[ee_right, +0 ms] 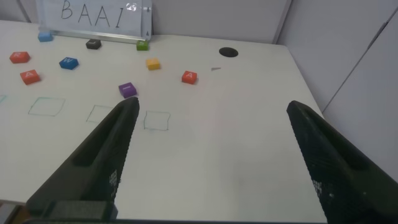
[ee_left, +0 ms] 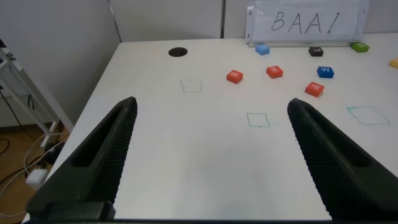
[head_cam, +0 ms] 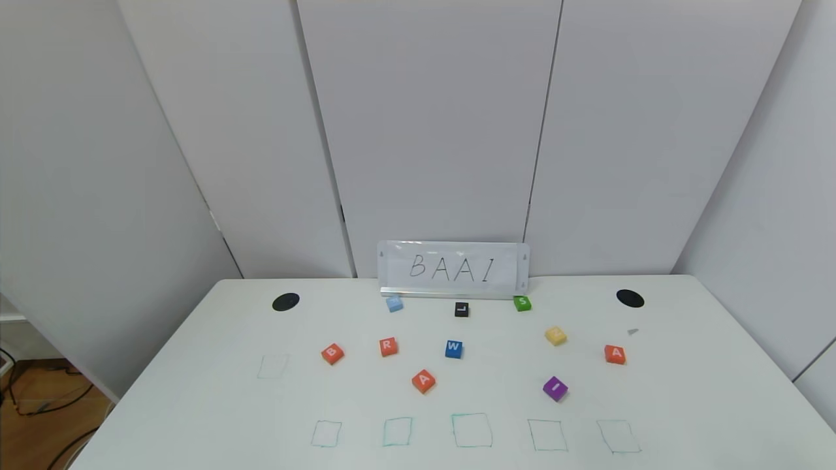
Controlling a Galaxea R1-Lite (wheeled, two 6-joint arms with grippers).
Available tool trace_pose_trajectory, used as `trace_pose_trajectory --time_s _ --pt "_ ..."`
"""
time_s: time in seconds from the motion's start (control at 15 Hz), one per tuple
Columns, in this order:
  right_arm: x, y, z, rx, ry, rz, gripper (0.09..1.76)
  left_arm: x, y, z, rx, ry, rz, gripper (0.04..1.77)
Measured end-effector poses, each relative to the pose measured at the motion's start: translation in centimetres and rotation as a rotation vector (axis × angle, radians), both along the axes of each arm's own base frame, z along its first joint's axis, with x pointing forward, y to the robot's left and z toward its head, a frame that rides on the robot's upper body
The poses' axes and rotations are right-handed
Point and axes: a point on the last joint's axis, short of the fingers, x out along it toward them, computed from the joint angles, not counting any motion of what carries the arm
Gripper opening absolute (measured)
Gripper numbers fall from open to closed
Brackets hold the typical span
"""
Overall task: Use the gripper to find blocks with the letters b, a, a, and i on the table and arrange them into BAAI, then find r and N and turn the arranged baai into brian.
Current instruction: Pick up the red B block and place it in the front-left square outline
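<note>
Green squares [head_cam: 471, 431] empty, nearest us | left hand [ee_left: 208, 155], right hand [ee_right: 208, 155] wide, holding nothing | B block [head_cam: 332, 354] left-centre on tabletop [head_cam: 686, 405] | we'd grip it squarely, letter up.

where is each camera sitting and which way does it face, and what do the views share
Head view: high on the robot, looking forward and down at the table, the letter blocks and the BAAI sign; no part of the robot shows.
Left wrist view: on the left arm, facing the table's left half; the left hand is open.
Right wrist view: on the right arm, facing the right half; the right hand is open.
Shared: the sign and the blue W block.
</note>
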Motion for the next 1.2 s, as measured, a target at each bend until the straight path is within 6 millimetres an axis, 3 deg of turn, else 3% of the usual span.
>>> trace_pose_trajectory --time_s 1.2 --pt "-0.01 0.00 0.02 -0.002 0.000 -0.001 1.71 0.00 0.00 -0.05 -0.002 0.005 0.000 1.72"
